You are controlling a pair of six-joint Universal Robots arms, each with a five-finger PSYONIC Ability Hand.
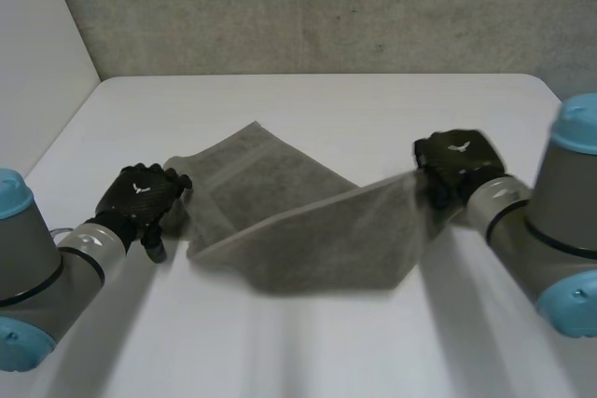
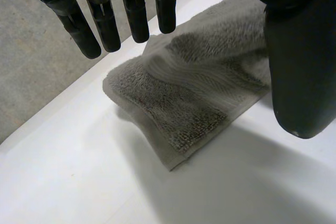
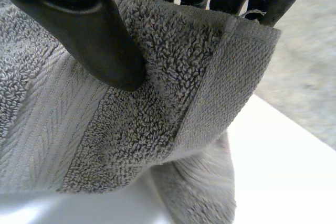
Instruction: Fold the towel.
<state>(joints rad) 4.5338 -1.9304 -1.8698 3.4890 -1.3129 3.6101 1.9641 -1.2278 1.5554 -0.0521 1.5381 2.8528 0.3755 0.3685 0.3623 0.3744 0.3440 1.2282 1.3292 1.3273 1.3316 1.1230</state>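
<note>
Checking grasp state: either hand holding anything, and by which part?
Right hand pinches the towel at a corner, thumb against fingers. Left hand open, holding nothing.

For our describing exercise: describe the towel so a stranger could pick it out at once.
On the white table, between the left hand and the right hand, lies a grey towel. The only cloth there, it has a woven band, and the right hand pinches one corner up.

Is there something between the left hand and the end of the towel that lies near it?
Nothing visible stands between them. The left hand is open, close beside that end of the towel, which lies flat on the table. The right hand pinches the other end, raised off the table.
</note>
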